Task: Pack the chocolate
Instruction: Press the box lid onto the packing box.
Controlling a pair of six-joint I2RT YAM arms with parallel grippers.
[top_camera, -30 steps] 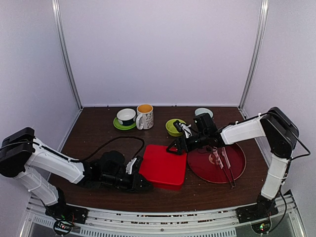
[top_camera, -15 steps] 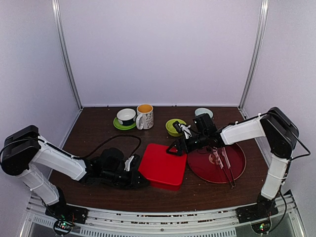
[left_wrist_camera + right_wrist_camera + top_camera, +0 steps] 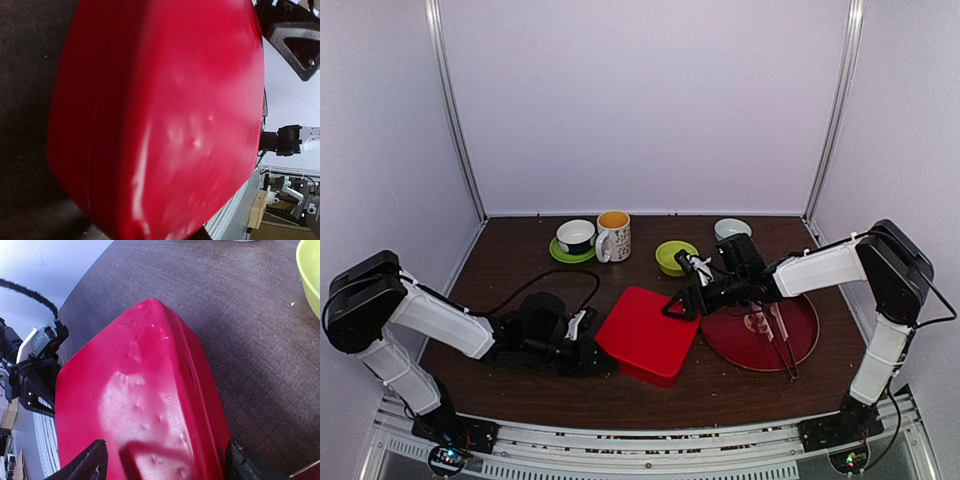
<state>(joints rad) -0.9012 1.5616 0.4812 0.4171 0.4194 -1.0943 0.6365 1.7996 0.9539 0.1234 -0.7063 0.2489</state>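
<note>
1. Red box (image 3: 648, 335): lying closed at the middle of the table (image 3: 520, 270), skewed to the table's edges, with one corner pointing far-right.
2. Chocolate: showing in no view. It is judged likely to be lying hidden inside the closed box, though nothing is confirming this.
3. Right gripper (image 3: 677, 306): sitting at the box's far-right corner with its fingers spread wide and straddling that corner. Contact cannot be told.
4. Left gripper (image 3: 588, 345): lying against the box's near-left side. Whether its fingers are apart or together cannot be told.
5. Governing relation: the box is lying between the two grippers on a near-left to far-right line, with both arms equally close.
6. Red plate (image 3: 800, 345): sitting just right of the box and carrying tongs (image 3: 775, 335).
</note>
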